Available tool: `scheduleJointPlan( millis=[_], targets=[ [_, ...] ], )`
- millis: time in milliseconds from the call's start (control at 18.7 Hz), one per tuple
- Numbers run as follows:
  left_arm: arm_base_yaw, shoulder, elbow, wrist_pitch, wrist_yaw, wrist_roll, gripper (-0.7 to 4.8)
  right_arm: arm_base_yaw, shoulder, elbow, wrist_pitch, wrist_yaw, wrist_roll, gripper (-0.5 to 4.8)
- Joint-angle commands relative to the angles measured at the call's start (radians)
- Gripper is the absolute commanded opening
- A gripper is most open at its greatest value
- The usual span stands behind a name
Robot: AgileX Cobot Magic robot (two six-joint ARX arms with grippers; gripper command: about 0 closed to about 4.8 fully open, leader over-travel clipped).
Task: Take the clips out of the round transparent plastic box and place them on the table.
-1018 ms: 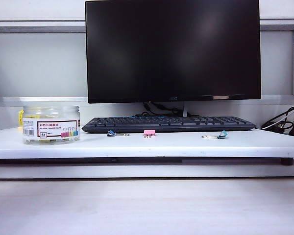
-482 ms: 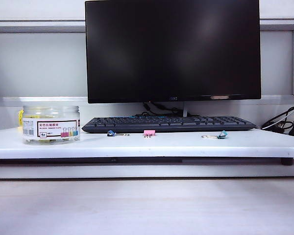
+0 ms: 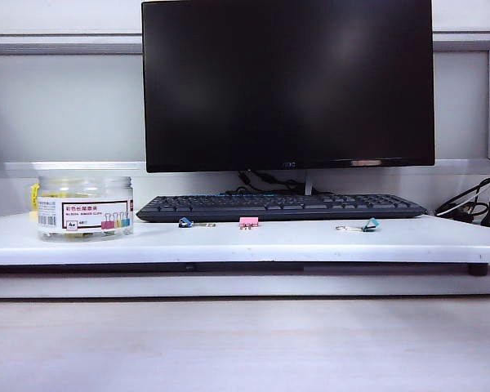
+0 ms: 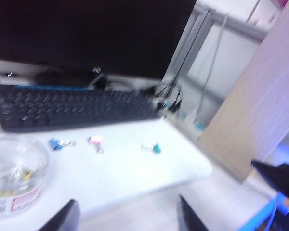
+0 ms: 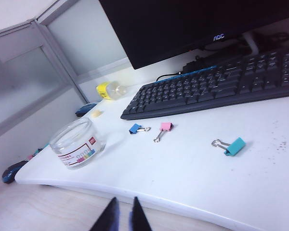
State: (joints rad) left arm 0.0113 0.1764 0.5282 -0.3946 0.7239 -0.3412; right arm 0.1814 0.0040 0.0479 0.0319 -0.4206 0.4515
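Jar (image 3: pixel 85 209) sits upright, lid off, at the left end of the white bench (image 3: pixel 310 242), near its front edge. Yellow clips (image 4: pixel 8 179) lie loose on the jar's bottom, seen through the clear wall; the left wrist view is blurred, so no count. Label faces the front.

On the bench right of the jar, in a loose row in front of the keyboard (image 3: pixel 282 207): blue clip (image 3: pixel 186 222), pink clip (image 3: pixel 248 221), teal clip (image 3: pixel 368 224). All three lie apart from each other and from the jar. Blue and pink are just beside the keyboard's front edge, teal further right, still near it.

Monitor (image 3: pixel 287 83) stands behind the keyboard, screen dark. Cables (image 3: pixel 474 208) bunch at the bench's back right. A small yellow-capped bottle (image 5: pixel 111 89) lies behind the jar by the partition wall.

Left hand (image 4: pixel 125 216) hangs above the bench's front edge, fingers part open, nothing between them, jar off to one side below it. Right hand (image 5: pixel 122 217) hangs off the front edge of the bench, well apart from all clips, fingers nearly pressed together, holding nothing. Neither hand shows clearly in the exterior view.
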Motion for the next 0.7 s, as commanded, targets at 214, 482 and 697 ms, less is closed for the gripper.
scheduleJointPlan(
  millis=[214,482,697],
  targets=[
    [-0.001,0.331,0.254,-0.156,-0.032,0.187,2.69,0.000,-0.002,0.006,0.013,-0.002,-0.004,0.42],
    [-0.019,0.644,0.360,-0.157,-0.032,0.217,2.69,0.000,-0.002,0.006,-0.002,-0.001,-0.014,0.44],
    [-0.137,0.869,0.394,-0.118,-0.134,0.285,2.69,0.000,-0.002,0.006,-0.006,-0.001,-0.015,0.44]
  ],
)
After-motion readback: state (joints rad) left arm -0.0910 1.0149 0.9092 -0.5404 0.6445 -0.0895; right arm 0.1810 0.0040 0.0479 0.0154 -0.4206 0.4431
